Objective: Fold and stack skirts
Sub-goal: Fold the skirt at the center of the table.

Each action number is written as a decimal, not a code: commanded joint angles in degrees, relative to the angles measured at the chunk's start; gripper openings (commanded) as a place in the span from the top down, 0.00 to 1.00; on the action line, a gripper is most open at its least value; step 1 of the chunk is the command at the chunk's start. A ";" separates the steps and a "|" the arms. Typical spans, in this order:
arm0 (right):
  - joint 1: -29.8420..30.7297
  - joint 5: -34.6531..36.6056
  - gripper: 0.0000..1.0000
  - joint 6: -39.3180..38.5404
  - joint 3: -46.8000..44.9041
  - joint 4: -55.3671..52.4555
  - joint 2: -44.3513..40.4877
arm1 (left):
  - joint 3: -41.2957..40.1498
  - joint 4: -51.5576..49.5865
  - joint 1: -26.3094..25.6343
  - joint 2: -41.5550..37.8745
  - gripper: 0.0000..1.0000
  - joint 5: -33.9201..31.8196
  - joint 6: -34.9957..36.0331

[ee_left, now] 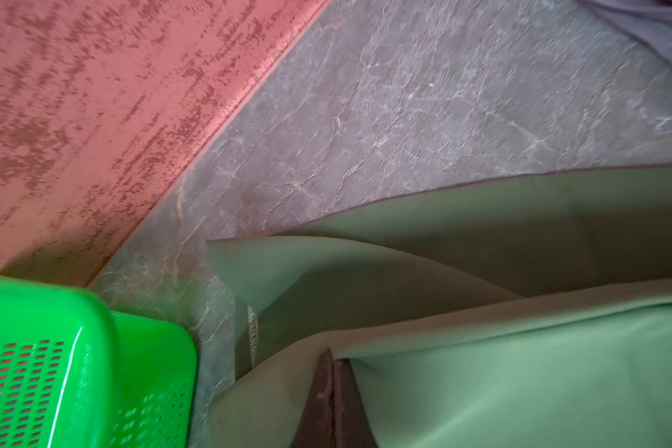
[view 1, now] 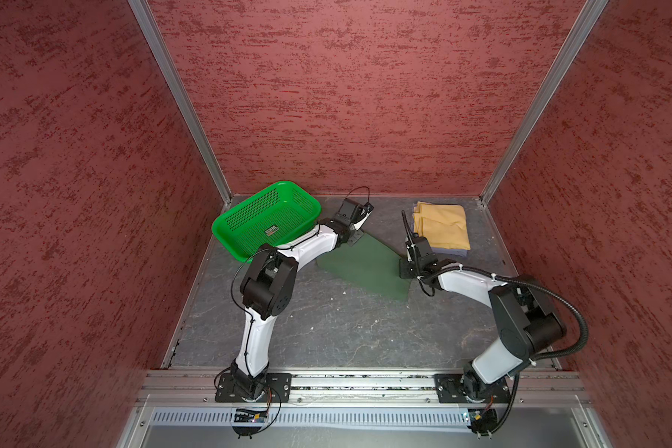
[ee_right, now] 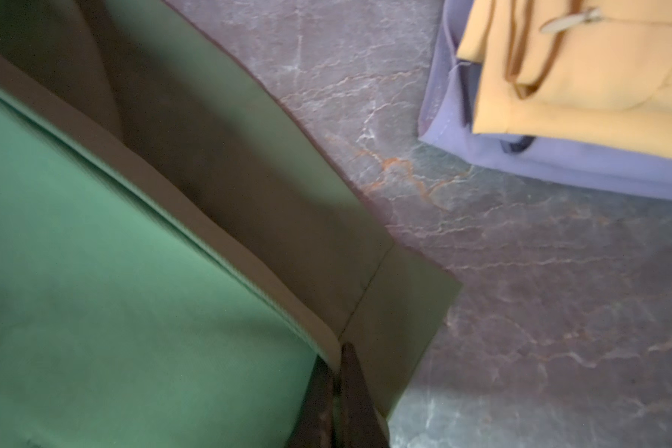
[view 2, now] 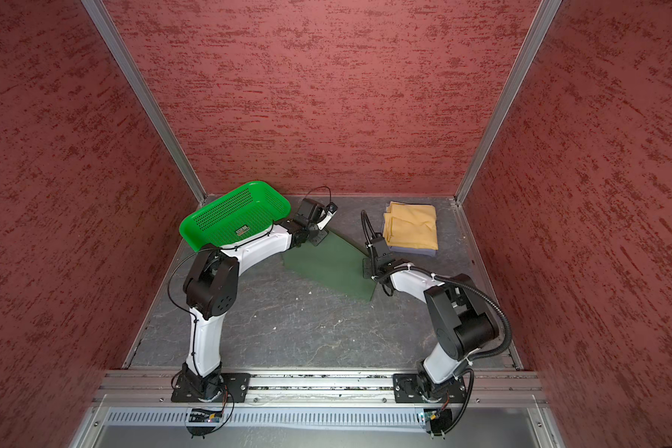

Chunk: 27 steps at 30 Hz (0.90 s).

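Dark green skirt (view 1: 365, 267) spread on the grey table (view 1: 326, 329) between the two arms, near the bright green basket (view 1: 249, 232) on one side and the finished stack on the other: mustard-yellow skirt (view 1: 441, 227) folded on top of lavender-grey skirt (ee_right: 559, 166), toward the far right corner. Left gripper (ee_left: 332, 362) pressed together on the corner of the green cloth nearest the basket, lifting a flap clear of the layer beneath. Right gripper (ee_right: 338, 355) pinching the corner nearest the stack in the same way, next to a visible seam. Judged as the fold of the last skirt, with two of three already done.

To do it well:
- Carry both corners at equal height and equal pace toward the far edge, for a straight crease and not a slanted one.
- Hold the cloth lightly taut between the pincers, without stretching. Slack in the middle is likely to sag and wrinkle under the top layer.
- Lift only enough to clear the lower layer, or risk dragging the whole garment across the smooth table.
- Steer the left arm clear of the basket wall.
- Lay the edge down first, match corner to corner, then release both sides together.
- Aim for a footprint close to the stack's, ready for placing on the yellow one.
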 commanded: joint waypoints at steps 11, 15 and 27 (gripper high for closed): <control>-5.48 -4.53 0.88 -2.47 7.96 2.33 7.43 | 3.69 0.85 0.55 3.84 0.56 -2.06 -2.92; -6.58 -5.94 0.83 -3.13 10.40 1.68 9.18 | 1.67 2.66 0.21 0.58 0.40 0.08 -2.86; -10.40 -7.67 0.47 -3.82 10.70 -0.63 3.61 | -20.80 14.34 -9.36 -18.14 0.20 12.15 10.19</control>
